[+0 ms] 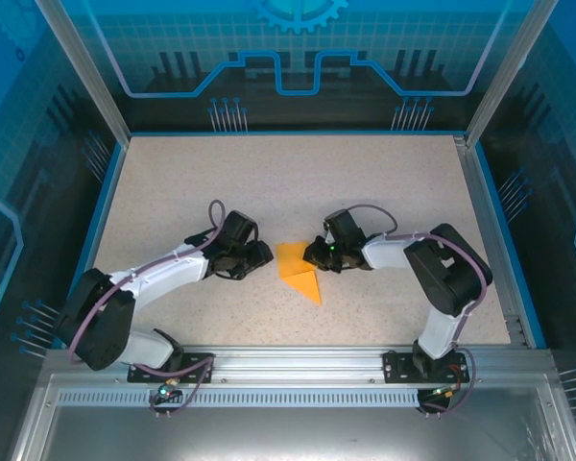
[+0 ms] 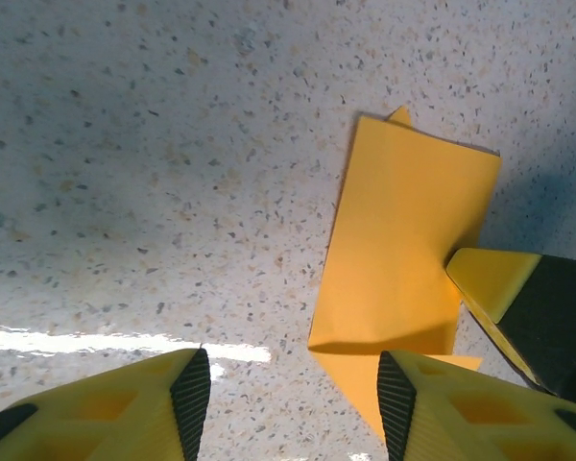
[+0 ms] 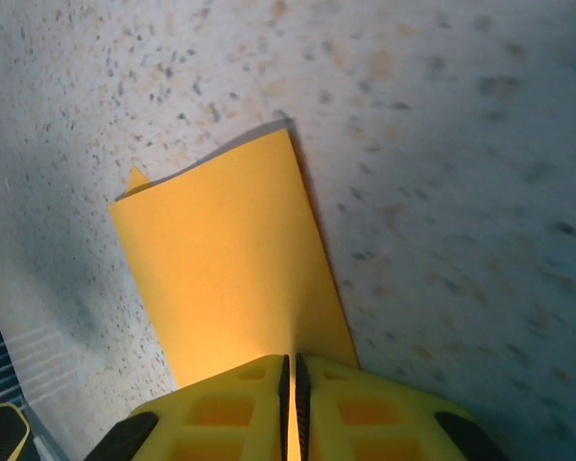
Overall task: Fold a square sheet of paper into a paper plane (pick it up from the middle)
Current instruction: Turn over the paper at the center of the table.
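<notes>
The orange sheet of paper [image 1: 296, 266] lies folded at the table's middle, a flat panel with a pointed tip toward the near edge. In the right wrist view a creased panel of the paper [image 3: 221, 259] rises from the table into my right gripper [image 3: 293, 376], which is shut on its edge. My right gripper [image 1: 314, 254] meets the paper's right side. My left gripper [image 1: 265, 255] sits just left of the paper, open, with bare table between its fingers. In the left wrist view the paper [image 2: 403, 240] lies ahead and right of my left gripper [image 2: 293, 403], its lower flap tucked under the right finger [image 2: 442, 403].
The speckled table [image 1: 221, 182] is ringed by a blue rim and an aluminium frame [image 1: 490, 211] with transparent walls. A yellow fingertip of the right gripper [image 2: 499, 279] touches the paper's right edge in the left wrist view.
</notes>
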Controlling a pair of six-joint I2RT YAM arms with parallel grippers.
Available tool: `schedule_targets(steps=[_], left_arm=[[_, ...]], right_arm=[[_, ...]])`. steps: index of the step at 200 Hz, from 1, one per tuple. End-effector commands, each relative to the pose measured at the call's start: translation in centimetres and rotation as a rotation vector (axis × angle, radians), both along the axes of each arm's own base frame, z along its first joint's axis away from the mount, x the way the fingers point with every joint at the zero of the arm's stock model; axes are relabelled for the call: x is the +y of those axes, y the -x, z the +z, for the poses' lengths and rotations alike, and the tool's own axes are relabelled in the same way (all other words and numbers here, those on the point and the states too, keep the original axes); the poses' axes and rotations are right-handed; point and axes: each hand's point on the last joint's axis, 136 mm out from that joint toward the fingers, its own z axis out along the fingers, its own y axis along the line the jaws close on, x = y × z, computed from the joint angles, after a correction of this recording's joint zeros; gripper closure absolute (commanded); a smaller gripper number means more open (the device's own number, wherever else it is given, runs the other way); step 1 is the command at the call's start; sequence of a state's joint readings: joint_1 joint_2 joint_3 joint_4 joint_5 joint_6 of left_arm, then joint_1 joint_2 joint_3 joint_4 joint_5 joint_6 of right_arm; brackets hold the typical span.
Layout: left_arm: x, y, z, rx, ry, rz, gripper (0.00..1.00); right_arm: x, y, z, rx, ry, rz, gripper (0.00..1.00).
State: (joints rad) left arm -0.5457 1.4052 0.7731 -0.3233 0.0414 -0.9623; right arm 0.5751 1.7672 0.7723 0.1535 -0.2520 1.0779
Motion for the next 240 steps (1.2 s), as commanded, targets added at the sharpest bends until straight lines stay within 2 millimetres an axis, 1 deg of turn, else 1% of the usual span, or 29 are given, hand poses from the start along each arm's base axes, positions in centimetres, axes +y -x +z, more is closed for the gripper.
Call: schedule_targets(steps=[1, 16, 30, 36, 48, 57, 70, 79, 101, 110, 117, 147, 159, 173, 209, 224, 240], left_arm=[[-1.3, -0.6, 0.6, 0.001, 0.062, -0.032, 0.48], [-1.7, -0.7, 0.6, 0.008, 0.078, -0.038, 0.48], [-2.0, -0.8, 0.6, 0.013, 0.097, -0.048, 0.47], [-2.2, -0.8, 0.6, 0.015, 0.106, -0.053, 0.47], [-2.5, -0.8, 0.5, 0.026, 0.119, -0.064, 0.47], [-2.6, -0.8, 0.3, 0.034, 0.127, -0.065, 0.47], [-2.7, -1.0, 0.0, 0.043, 0.147, -0.063, 0.47], [-3.0, -1.1, -0.1, 0.052, 0.168, -0.062, 0.47], [-3.1, -1.6, -0.1, 0.055, 0.191, -0.055, 0.47], [-3.3, -1.7, -0.1, 0.057, 0.196, -0.057, 0.47], [-3.3, -1.7, -0.2, 0.065, 0.196, -0.058, 0.47], [-3.5, -1.8, -0.5, 0.079, 0.197, -0.065, 0.47], [-3.5, -1.8, -0.5, 0.08, 0.2, -0.067, 0.47], [-3.7, -1.8, -0.6, 0.084, 0.2, -0.074, 0.47], [-3.8, -1.9, -0.7, 0.09, 0.205, -0.078, 0.47], [-3.9, -2.0, -0.7, 0.089, 0.204, -0.081, 0.47], [-4.1, -2.0, -0.8, 0.093, 0.209, -0.088, 0.47]], right_arm=[[-2.8, 1.0, -2.2, 0.059, 0.09, -0.138, 0.84], [-2.1, 0.4, -0.3, -0.001, 0.048, -0.062, 0.83], [-2.7, 0.2, 1.8, -0.072, 0.083, -0.01, 0.8], [-2.9, 0.1, 3.2, -0.11, 0.097, 0.017, 0.8], [-3.2, 0.5, 4.9, -0.158, 0.128, 0.078, 0.8], [-3.0, 0.9, 6.2, -0.2, 0.12, 0.133, 0.8], [-2.1, 1.8, 7.5, -0.222, 0.071, 0.218, 0.81], [-1.3, 2.7, 7.7, -0.209, 0.027, 0.276, 0.83], [0.2, 4.7, 7.1, -0.155, -0.031, 0.371, 0.91], [0.6, 5.3, 6.8, -0.144, -0.045, 0.394, 0.91], [0.6, 5.6, 6.3, -0.128, -0.035, 0.395, 0.91], [0.3, 5.9, 4.2, -0.066, -0.007, 0.394, 0.92], [0.4, 5.9, 3.7, -0.056, -0.007, 0.405, 0.93], [0.1, 5.8, 3.0, -0.048, 0.007, 0.394, 0.92], [-0.8, 5.8, 1.5, -0.006, 0.023, 0.375, 0.92], [-1.3, 5.8, 1.2, 0.001, 0.029, 0.357, 0.92], [-1.5, 5.9, 0.7, 0.004, 0.024, 0.36, 0.91]])
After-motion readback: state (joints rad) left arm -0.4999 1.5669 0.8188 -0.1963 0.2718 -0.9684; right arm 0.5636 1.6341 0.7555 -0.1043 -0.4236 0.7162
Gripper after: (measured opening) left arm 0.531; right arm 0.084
